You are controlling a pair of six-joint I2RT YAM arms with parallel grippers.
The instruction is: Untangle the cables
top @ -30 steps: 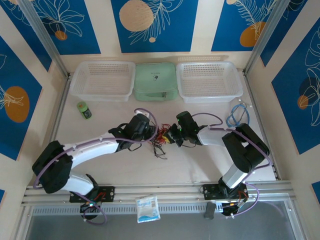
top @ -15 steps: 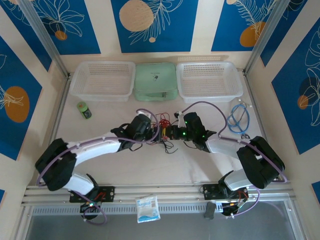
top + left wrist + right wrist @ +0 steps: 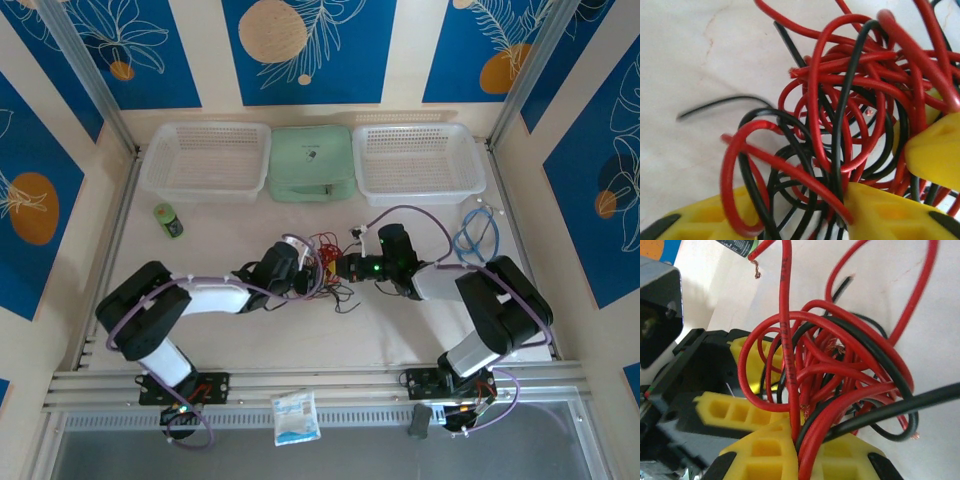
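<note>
A pale tabletop [image 3: 250, 340] between blue-patterned walls [image 3: 330, 50] carries the cables [image 3: 325, 260] — right gripper [image 3: 797, 440] clamped shut on them, left gripper [image 3: 800, 217] part-spread around them, its hold unclear.

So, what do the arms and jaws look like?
Left arm and right arm: white links, bulky black joints, thin purple cables looping along them. A green light glows on the right wrist. The jaws are bright yellow with hollow square cells, black at the base.
</note>
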